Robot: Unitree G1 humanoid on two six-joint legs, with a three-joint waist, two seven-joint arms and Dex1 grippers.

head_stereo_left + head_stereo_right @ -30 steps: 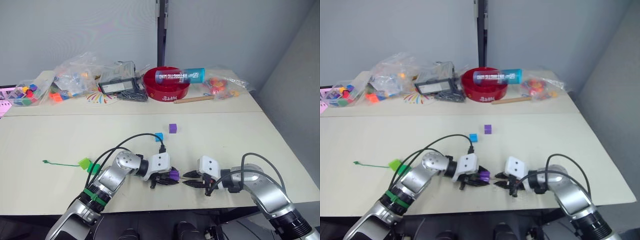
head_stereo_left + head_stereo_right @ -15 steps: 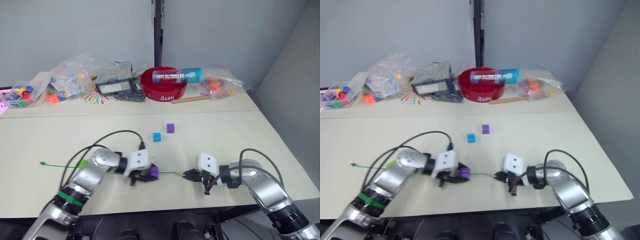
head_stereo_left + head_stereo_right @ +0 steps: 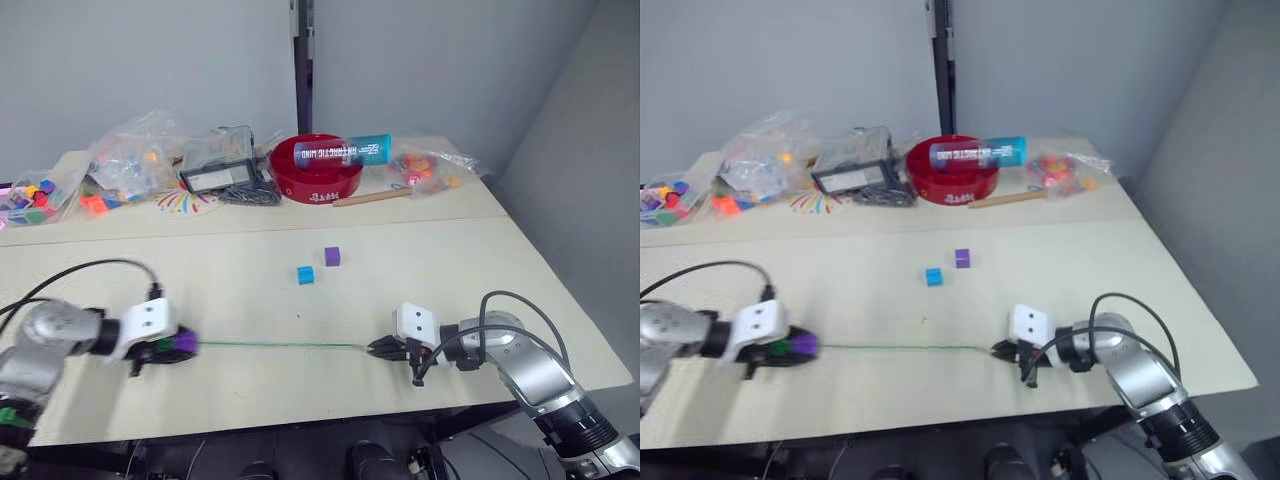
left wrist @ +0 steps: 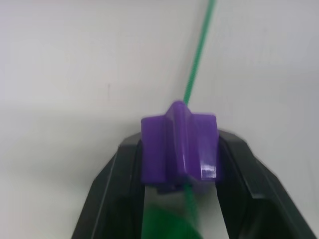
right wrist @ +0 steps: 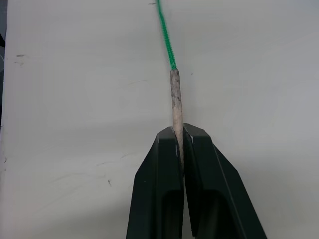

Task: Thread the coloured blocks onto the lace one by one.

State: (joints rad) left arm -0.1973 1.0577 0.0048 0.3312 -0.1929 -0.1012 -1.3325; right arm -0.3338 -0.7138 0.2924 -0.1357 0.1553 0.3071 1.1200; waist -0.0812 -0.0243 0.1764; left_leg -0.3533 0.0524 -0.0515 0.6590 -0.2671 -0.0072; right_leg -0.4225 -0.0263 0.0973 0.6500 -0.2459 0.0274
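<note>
Right gripper pinched tight on the pale tip of the lace; left gripper clamped on a purple block.

Near the front edge of the table, right fingers pressed together around the stiff needle end, green string running straight out from there across the tabletop to the far left. There, strung on the lace and squeezed between the left fingers, the purple block, with a green shape just behind it in the left wrist view, too blurred to identify. Farther back, near mid-table, loose and just beside each other: sky blue block and second purple block. Along the far edge, red bowl with a blue tube lying across it, clear bags of bright pieces off to the left.
</note>
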